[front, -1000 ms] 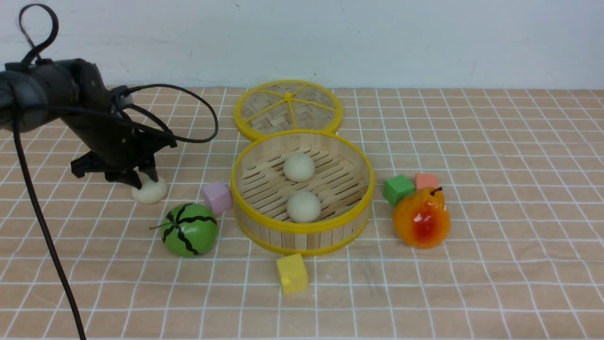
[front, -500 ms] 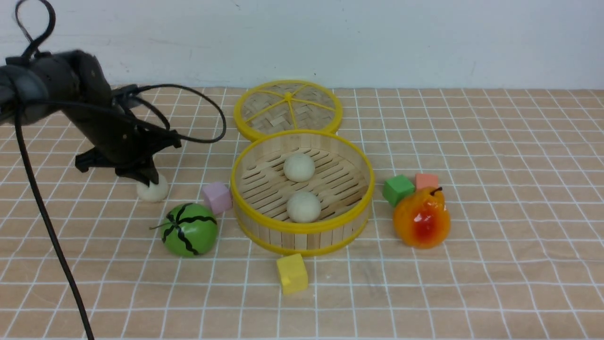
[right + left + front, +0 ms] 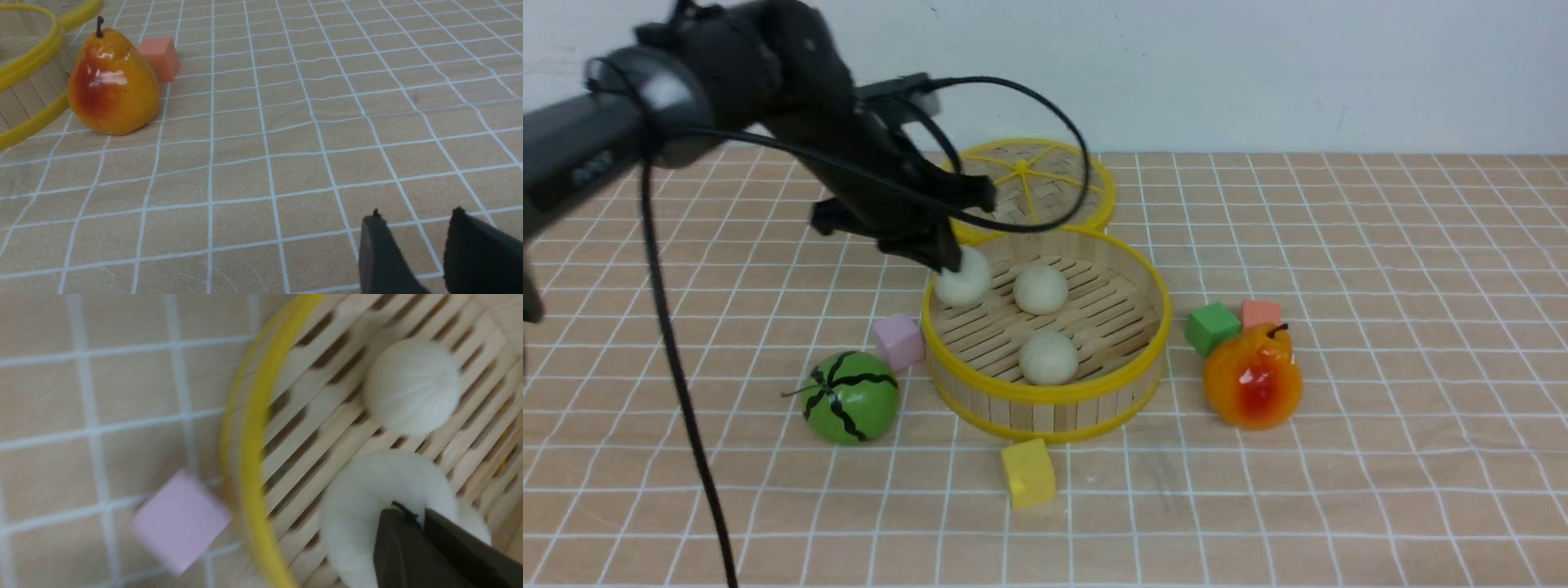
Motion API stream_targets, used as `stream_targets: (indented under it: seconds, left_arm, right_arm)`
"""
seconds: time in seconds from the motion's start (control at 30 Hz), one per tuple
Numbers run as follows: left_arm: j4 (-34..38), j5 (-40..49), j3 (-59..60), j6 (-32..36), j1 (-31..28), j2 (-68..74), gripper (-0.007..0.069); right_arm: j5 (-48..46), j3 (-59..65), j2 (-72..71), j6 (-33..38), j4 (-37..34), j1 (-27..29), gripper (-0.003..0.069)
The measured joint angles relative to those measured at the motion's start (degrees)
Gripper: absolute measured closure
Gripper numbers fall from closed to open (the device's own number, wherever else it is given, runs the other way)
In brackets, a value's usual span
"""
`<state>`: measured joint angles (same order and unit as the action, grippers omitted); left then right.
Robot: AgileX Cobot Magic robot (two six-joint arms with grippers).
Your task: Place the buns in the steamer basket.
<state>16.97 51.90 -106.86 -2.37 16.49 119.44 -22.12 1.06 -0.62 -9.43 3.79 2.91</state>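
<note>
1. Since the earlier frame, your left arm has carried the third bun (image 3: 966,280) from the table beyond the watermelon ball (image 3: 851,398) to the left part of the steamer basket (image 3: 1045,395). The other two buns, the far bun (image 3: 1041,290) and the near bun (image 3: 1048,358), have stayed on the slats.

2. Your left fingers (image 3: 949,258) are drawn together on a pinch of the third bun, most of its round body left exposed. That small hold probably works because the bun is soft, and it lets you lower it without bulky fingers around it.

3. In the left wrist view the carried bun looks larger than its neighbours, so it is likely held above the floor; you would want that height to clear the rim. I cannot tell the exact gap beneath it.

4. The two placed buns sit apart, leaving you slats beside them. Moving slightly inward before release should keep the third off the wall, but too far could nudge the far bun.

5. Your right fingers (image 3: 416,213) stand apart with nothing between them, out of the way of the drop.

6. The woven lid (image 3: 1058,175) lies behind the basket, so the top is open for your last placement.
</note>
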Motion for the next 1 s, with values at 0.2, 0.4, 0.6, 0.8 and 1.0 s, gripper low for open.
stream_targets:
  seconds: [0.2,0.4,0.6,0.8,1.0]
  left_arm:
    - [-1.7,-4.9,0.0,-3.9,1.0,4.4,0.0606]
    - [-3.0,-5.4,0.1,-5.0,1.0,5.3,0.0487]
    - [-3.8,-1.5,0.2,-4.0,1.0,1.0,0.0286]
    - [-4.7,1.6,0.2,-1.2,1.0,-11.8,0.0258]
    - [-4.9,12.1,0.4,2.8,1.0,-28.5,0.0389]
  right_arm:
    - [0.0,0.0,0.0,0.0,0.0,0.0,0.0418]
    - [0.0,0.0,0.0,0.0,0.0,0.0,0.0418]
    - [0.0,0.0,0.0,0.0,0.0,0.0,0.0418]
    - [0.0,0.0,0.0,0.0,0.0,0.0,0.0418]
    - [0.0,0.0,0.0,0.0,0.0,0.0,0.0418]
